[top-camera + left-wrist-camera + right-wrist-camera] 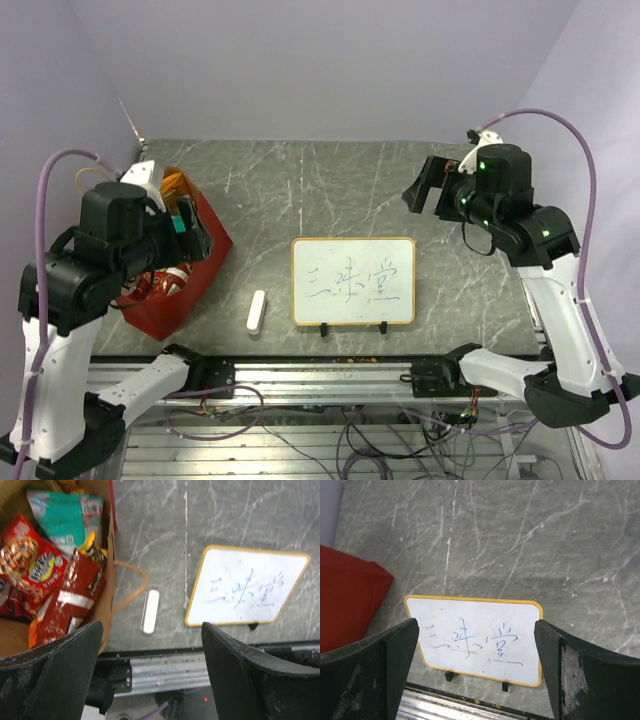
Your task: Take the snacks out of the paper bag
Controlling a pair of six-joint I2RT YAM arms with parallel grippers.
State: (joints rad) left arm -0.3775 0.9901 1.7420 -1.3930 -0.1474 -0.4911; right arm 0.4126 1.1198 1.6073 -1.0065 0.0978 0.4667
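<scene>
The paper bag [170, 312] sits at 9 o'clock on the table [300, 190] with its mouth open upward, and every one of the snacks we can see is inside it. From the left wrist, a bright red packet [30, 565] lies at 9 o'clock, a teal packet [65, 515] at 11, and a dark red packet [75, 595] leans on the kraft wall. An orange edge beneath may be another, though it is too buried for us to be sure. Our left claw [152, 627] hangs over the bag's near rim, spread wide and empty. Our right claw [476, 625] sits at 2 o'clock, past the whiteboard [353, 280], equally wide and empty. We judge the foil packets light, puffy and slick, with brittle contents. So we would pinch a flat crimped seam rather than squeeze the belly. The thin bag could ride up with a packet.
</scene>
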